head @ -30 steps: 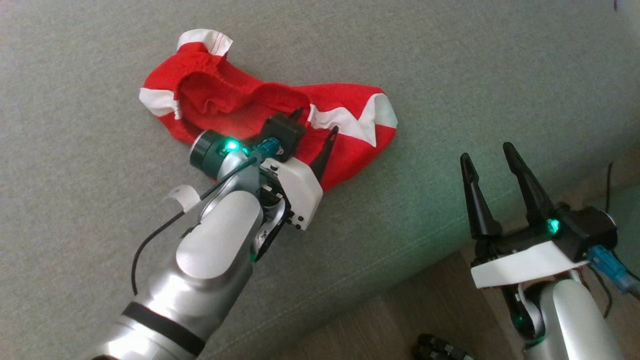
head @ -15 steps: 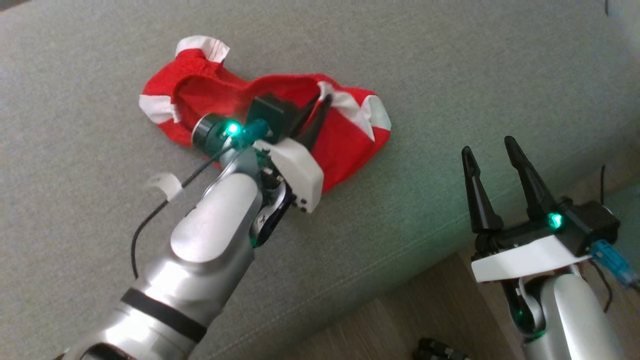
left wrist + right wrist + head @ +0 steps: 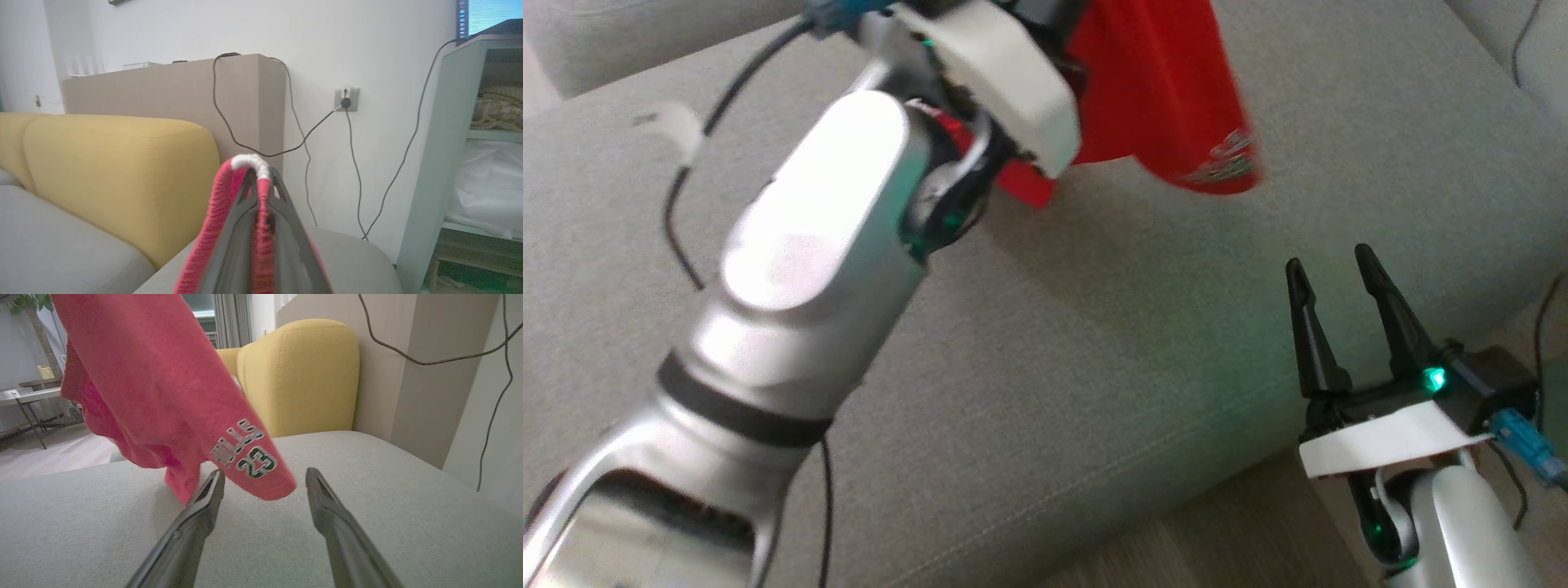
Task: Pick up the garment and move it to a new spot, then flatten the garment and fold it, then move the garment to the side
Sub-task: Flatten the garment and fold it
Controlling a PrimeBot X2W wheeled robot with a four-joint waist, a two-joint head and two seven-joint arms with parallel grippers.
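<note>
Above the grey sofa seat (image 3: 1094,367), the left claw (image 3: 261,179) is clamping tight on the red garment (image 3: 1168,98) — its two dark fingers are pressing together on a ribbed edge, with a white-trimmed piece looping over their tips. Cloth is hanging from that grip in a loose drape, and a lower corner bearing white lettering and the number 23 is dangling toward the cushion; whether the lowest fold is touching the seat I cannot tell. Down by the seat's front edge, the right claw (image 3: 1330,258) is standing with its fingers spread wide and gripping nothing — the dangling corner is showing between its fingertips in its own wrist view, while in the head view the cloth is hanging apart from it. Behind the seat a yellow back cushion (image 3: 122,163) is showing, and a dark cable (image 3: 213,81) is running to a wall socket (image 3: 346,98).
</note>
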